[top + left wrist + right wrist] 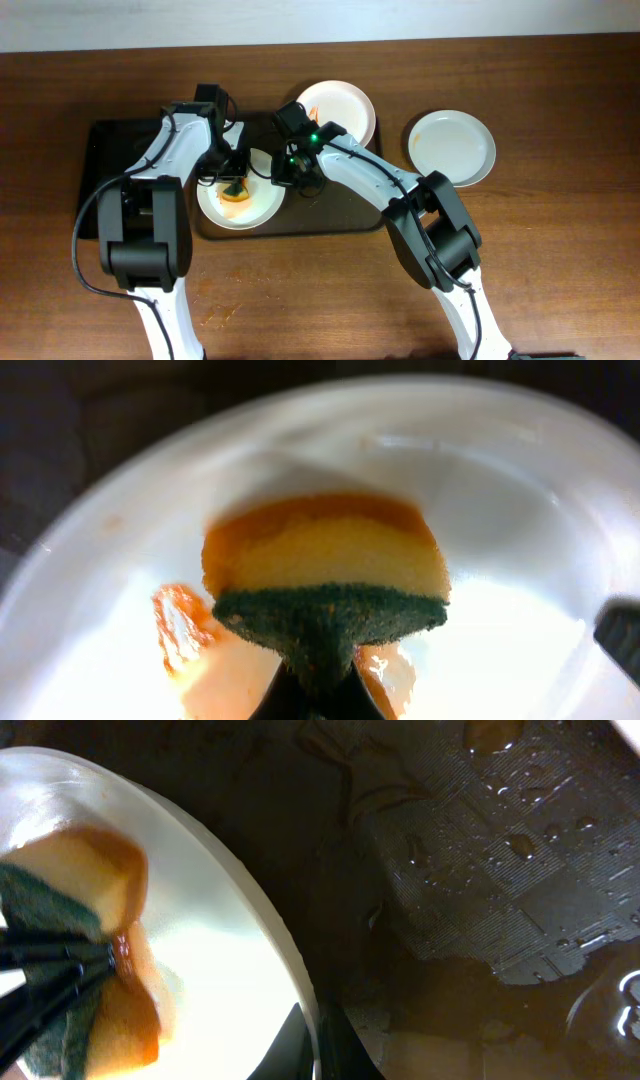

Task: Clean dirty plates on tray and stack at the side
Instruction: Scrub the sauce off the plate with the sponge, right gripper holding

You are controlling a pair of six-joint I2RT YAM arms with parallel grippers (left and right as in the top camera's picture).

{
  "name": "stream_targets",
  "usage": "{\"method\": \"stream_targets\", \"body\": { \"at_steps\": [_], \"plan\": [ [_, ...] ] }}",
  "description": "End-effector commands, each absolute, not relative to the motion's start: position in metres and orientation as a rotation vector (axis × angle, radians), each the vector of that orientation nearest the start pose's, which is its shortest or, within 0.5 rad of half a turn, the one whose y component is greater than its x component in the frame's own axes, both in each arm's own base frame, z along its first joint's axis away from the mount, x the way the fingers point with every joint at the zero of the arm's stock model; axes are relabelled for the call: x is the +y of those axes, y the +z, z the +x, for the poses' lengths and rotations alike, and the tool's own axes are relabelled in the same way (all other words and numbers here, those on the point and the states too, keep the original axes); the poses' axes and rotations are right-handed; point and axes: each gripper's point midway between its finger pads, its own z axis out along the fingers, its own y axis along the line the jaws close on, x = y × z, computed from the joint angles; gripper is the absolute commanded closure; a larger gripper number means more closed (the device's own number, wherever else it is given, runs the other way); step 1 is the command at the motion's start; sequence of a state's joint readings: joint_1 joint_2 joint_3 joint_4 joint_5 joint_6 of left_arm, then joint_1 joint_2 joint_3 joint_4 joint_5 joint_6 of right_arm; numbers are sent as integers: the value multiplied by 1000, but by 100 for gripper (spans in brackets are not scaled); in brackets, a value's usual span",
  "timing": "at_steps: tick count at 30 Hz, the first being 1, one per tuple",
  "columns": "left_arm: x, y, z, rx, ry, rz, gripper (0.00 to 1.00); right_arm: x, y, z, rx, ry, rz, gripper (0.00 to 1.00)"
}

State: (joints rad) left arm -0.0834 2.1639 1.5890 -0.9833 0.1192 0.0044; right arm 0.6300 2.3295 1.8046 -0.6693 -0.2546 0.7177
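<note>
Scrubbing: left gripper point(232, 184) pinches sponge point(325, 565) on plate point(500, 470), right gripper point(318, 1045) clamps its rim; next, wipe the orange smear point(178, 625).

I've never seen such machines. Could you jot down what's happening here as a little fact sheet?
Left gripper: shut on sponge, holding it on front plate
Right gripper: pinching front plate's rim
Sponge: yellow, green scourer side, stained orange
Front plate: on tray, orange smears
Back plate: orange-stained, at tray's far edge
Side plate: looks clean, on table beside tray
Tray: black, wet
</note>
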Motion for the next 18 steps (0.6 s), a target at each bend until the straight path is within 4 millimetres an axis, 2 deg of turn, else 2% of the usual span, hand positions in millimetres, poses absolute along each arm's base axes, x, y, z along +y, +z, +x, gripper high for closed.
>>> {"method": "stream_targets", "body": {
  "at_steps": [1, 4, 10, 12, 14, 15, 18],
  "plan": [
    [-77, -13, 372, 3211, -474, 312, 99, 345, 7, 413, 2923, 621, 92, 96],
    [-92, -9, 374, 3134, -622, 449, 99, 345, 7, 413, 2923, 621, 92, 96],
    [-95, -6, 412, 2978, -610, 438, 99, 345, 7, 413, 2922, 619, 79, 96],
    [-79, -9, 422, 2994, -521, 300, 99, 345, 7, 413, 2922, 619, 79, 96],
    [-53, -14, 426, 3038, -367, 118, 99, 345, 7, 413, 2922, 619, 79, 96],
    [-38, -16, 425, 3062, -272, 35, 99, 345, 7, 413, 2922, 619, 80, 96],
    [-11, -19, 416, 3111, -61, -83, 99, 345, 7, 413, 2922, 619, 80, 96]
  ]
}}
